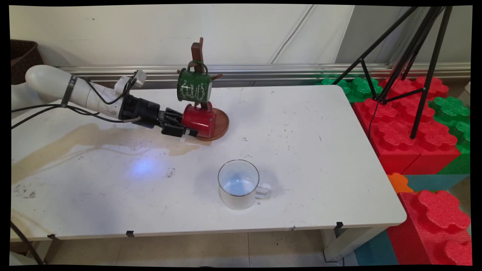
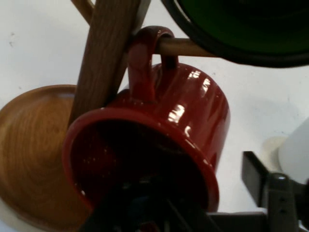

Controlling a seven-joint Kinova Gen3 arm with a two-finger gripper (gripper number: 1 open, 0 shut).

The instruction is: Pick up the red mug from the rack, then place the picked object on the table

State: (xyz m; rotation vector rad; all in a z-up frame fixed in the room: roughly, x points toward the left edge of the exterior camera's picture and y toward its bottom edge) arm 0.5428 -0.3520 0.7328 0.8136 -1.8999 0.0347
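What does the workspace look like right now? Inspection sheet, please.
Surface: white table; tan arm shadow at left, dark specks.
Job's things: red mug hanging by its handle on a lower peg of the wooden mug tree; green mug on a peg above; white mug upright on the near side.
Clutter: nothing seen.
Grippers: pincer at the red mug's mouth.
Cables: black cables hang from the arm at left.
Surroundings: black tripod and red and green foam blocks at right; brown basket far left.
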